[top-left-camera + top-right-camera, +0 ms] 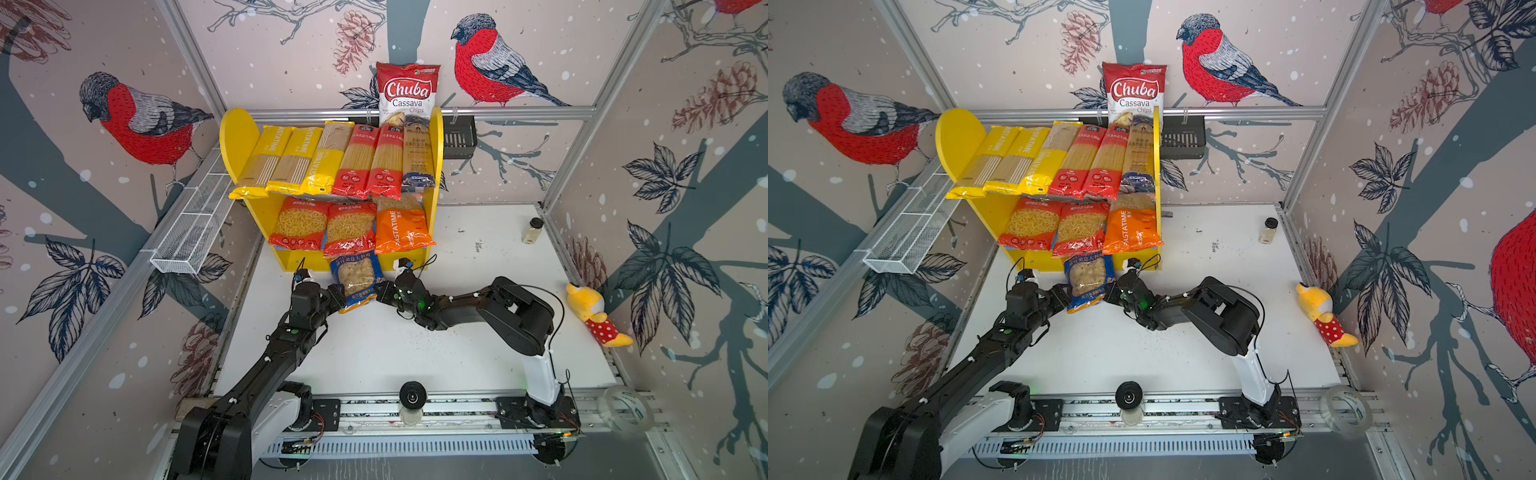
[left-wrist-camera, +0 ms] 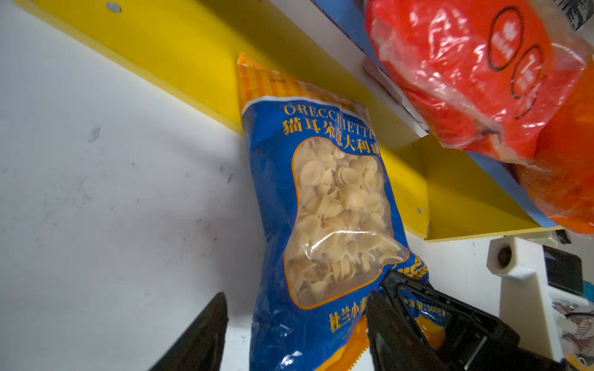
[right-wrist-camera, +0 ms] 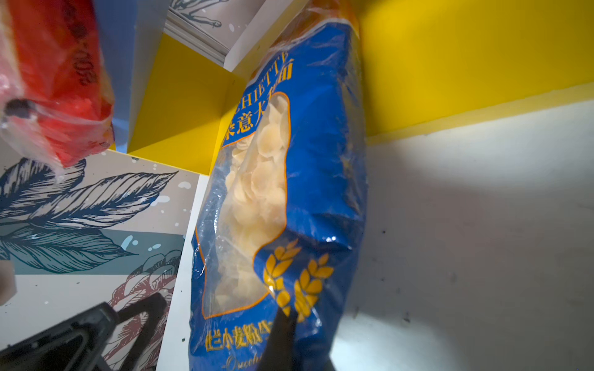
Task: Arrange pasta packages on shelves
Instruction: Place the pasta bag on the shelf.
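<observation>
A blue-yellow orecchiette pasta package (image 1: 357, 282) (image 1: 1087, 280) (image 2: 324, 199) (image 3: 289, 180) sits in front of the shelves (image 1: 239, 137) (image 1: 957, 137), its far end against the yellow base board. My right gripper (image 1: 384, 291) (image 1: 1112, 291) (image 3: 289, 324) is shut on the bag's near corner. My left gripper (image 1: 334, 293) (image 1: 1061, 293) (image 2: 299, 334) is open, its fingers either side of the bag's near end, with a gap showing at one finger. The upper board holds several long yellow, red and dark-blue packs. On the lower board lie two red bags (image 1: 324, 226) and an orange one (image 1: 402, 230).
A Chuba chips bag (image 1: 408, 93) stands behind the shelves beside a black basket (image 1: 459, 139). A white wire basket (image 1: 195, 224) hangs on the left rail. A spice jar (image 1: 532, 230), a plush toy (image 1: 596, 316) and a tape roll (image 1: 625, 409) are at the right.
</observation>
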Available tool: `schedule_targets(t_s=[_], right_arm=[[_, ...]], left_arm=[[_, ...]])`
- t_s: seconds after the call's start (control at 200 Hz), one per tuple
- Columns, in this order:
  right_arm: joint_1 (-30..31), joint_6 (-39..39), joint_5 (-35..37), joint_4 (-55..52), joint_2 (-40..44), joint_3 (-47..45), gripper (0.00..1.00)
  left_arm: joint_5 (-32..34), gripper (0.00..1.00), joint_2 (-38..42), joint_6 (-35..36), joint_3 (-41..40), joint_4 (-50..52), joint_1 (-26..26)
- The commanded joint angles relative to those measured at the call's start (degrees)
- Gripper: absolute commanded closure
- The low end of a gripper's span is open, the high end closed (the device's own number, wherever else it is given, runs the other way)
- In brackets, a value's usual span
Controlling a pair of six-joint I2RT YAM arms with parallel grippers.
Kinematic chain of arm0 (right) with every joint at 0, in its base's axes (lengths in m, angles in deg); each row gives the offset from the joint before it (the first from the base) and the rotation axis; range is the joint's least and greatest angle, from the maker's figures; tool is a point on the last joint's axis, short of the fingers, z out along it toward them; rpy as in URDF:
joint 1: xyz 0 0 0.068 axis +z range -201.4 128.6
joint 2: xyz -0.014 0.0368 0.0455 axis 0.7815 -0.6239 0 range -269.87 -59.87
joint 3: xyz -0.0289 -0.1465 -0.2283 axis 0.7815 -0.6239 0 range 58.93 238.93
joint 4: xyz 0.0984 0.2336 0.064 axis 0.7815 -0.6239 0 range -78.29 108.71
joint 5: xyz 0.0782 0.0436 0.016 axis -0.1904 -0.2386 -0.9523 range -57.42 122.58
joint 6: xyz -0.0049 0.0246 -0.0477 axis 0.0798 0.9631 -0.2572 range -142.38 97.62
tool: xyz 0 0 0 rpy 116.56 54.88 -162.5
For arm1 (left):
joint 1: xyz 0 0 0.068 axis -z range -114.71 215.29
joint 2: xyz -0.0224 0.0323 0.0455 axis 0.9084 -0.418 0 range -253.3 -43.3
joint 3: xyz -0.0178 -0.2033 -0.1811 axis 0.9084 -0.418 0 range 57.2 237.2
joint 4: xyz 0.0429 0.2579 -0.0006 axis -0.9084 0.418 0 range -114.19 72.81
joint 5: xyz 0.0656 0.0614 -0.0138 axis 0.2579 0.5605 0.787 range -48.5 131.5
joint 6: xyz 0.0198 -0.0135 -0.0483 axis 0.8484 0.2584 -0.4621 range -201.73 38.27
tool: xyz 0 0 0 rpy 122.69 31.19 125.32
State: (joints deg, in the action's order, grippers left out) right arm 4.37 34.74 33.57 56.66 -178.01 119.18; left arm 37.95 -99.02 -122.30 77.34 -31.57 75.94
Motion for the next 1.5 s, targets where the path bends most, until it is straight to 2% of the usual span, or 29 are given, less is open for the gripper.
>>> schedule_targets(t_s=[0.0, 0.24, 0.495, 0.63, 0.82, 0.886, 1.096, 1.236, 1.416, 1.496], right_arm=[[-0.3, 0.5, -2.1, -1.5, -0.9, 1.4, 0.99], [-1.5, 4.7, -4.7, 0.4, -2.9, 4.3, 0.98], [-3.0, 7.3, -5.2, 0.0, -4.2, 7.7, 0.98], [-3.3, 9.2, -5.8, 0.9, -6.4, 9.7, 0.97], [-1.9, 16.8, -2.0, 11.1, -7.5, 7.3, 0.97], [-1.0, 16.7, 0.5, 14.7, -6.3, 5.7, 0.97], [-0.7, 16.6, 1.4, 15.6, -5.0, 3.9, 0.96], [-0.3, 17.8, 5.9, 23.2, -2.7, -2.1, 0.98], [1.0, 20.5, 13.9, 30.3, -1.0, -8.7, 1.0], [1.8, 23.1, 14.4, 32.1, -3.4, -8.3, 1.0]], left_arm=[[-1.0, 0.25, 0.3, -2.4, -0.7, -2.1, -1.1], [-2.5, 0.21, 4.3, -3.9, -3.0, -1.0, -6.7], [-2.1, 0.21, 7.3, -6.3, -4.7, -0.4, -9.5], [-4.3, 0.21, 5.7, -7.3, -5.7, -3.2, -9.6], [-8.0, 0.21, 4.3, -8.5, -6.6, -6.7, -9.6], [-10.6, 0.21, 3.8, -9.8, -7.4, -9.4, -9.5], [-13.9, 0.24, -1.0, -12.7, -10.6, -20.3, -9.3], [-14.8, 0.33, -6.5, -13.4, -9.8, -27.1, -8.0], [-16.5, 0.61, -16.2, -14.5, -5.7, -34.6, -5.1], [-17.2, 0.65, -18.7, -14.8, -4.1, -35.3, -5.0]])
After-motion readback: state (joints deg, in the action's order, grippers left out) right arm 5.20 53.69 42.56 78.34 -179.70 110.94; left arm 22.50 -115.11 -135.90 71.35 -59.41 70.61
